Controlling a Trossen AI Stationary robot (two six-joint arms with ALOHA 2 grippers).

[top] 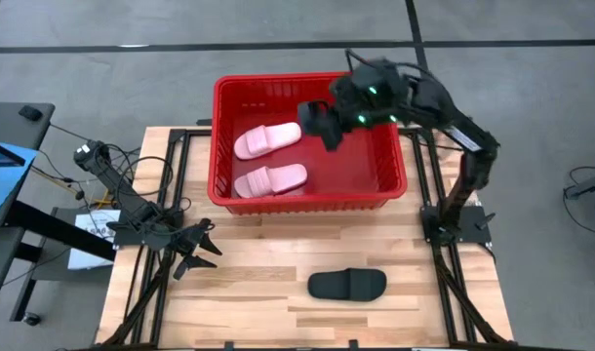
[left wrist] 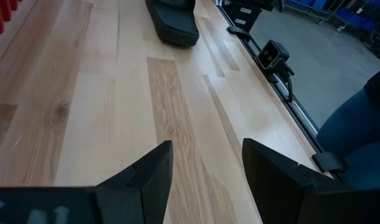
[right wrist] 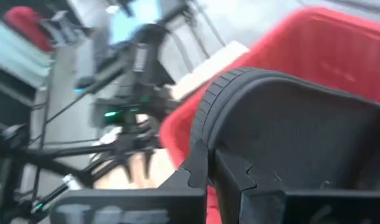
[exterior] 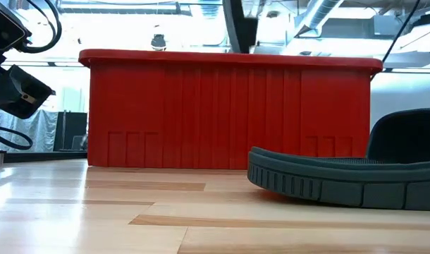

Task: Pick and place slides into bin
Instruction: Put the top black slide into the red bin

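Note:
The red bin (top: 395,166) stands at the table's far middle and shows as a red wall in the low view (exterior: 229,113). Two pale pink slides (top: 267,139) (top: 270,179) lie on its floor in the left half. My right gripper (top: 329,127) reaches over the bin and is shut on a black slide (top: 314,117), held above the bin's middle. A second black slide (top: 347,284) lies sole-down on the table near the front, also in the low view (exterior: 342,180). My left gripper (top: 202,252) is open and empty at the table's left. My right gripper (right wrist: 212,165) pinches the black slide between its two fingers at the ribbed edge of its sole (right wrist: 205,124). The slide is lifted clear above the bin and tilted. Which end of the slide it has cannot be told.
Bare wooden table lies between the bin and the front edge, around the black slide on the table. The bin's right half (top: 371,161) holds no slide. The left wrist view shows the table's near edge with a small camera mount (left wrist: 274,56).

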